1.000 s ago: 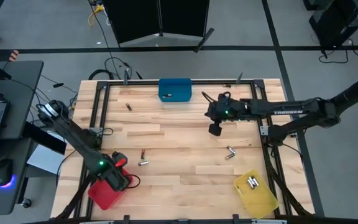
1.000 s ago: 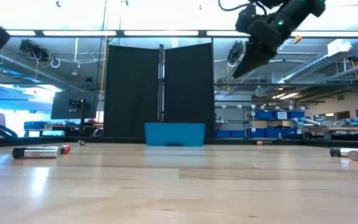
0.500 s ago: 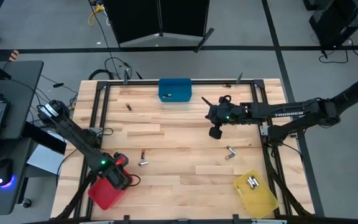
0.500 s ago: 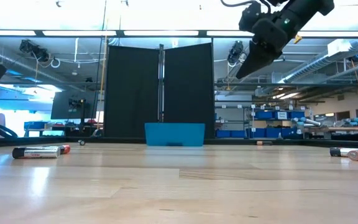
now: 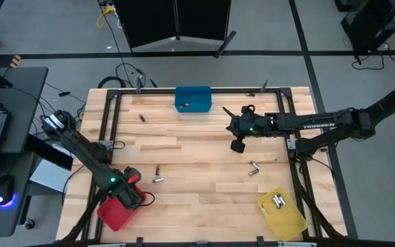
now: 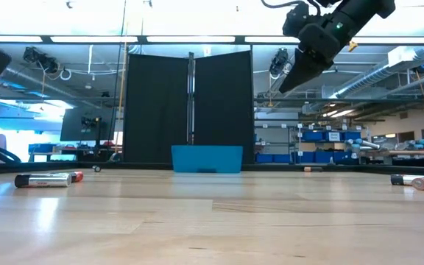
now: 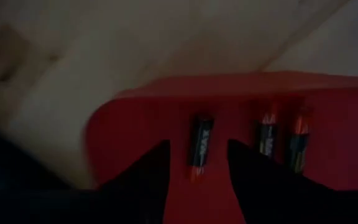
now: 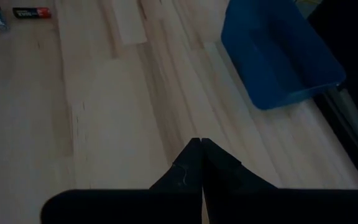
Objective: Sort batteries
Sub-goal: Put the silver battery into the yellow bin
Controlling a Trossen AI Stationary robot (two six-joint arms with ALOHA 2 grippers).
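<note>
My left gripper (image 5: pixel 133 199) hangs open over the red bin (image 5: pixel 114 215) at the table's near left. In the left wrist view, a dark battery (image 7: pixel 199 134) with a reddish end lies in the bin beyond the gap between the fingers. Two more batteries (image 7: pixel 283 140) lie beside it. My right gripper (image 5: pixel 237 145) is shut with nothing in it, high above the table's right half (image 6: pixel 287 85). Loose batteries lie on the wood: a pair near the left (image 5: pixel 158 175), a pair at the right (image 5: pixel 254 167), one at the far left (image 5: pixel 141 117).
A blue bin (image 5: pixel 193 98) stands at the middle of the far edge with a battery inside. A yellow bin (image 5: pixel 282 213) at the near right corner holds batteries (image 5: pixel 278 201). A black frame (image 5: pixel 114 103) borders the table. The middle of the wood is bare.
My right gripper has shifted slightly toward the table's near edge and then held still, staying shut. In the low view, my left arm has dipped over the red bin and risen again.
</note>
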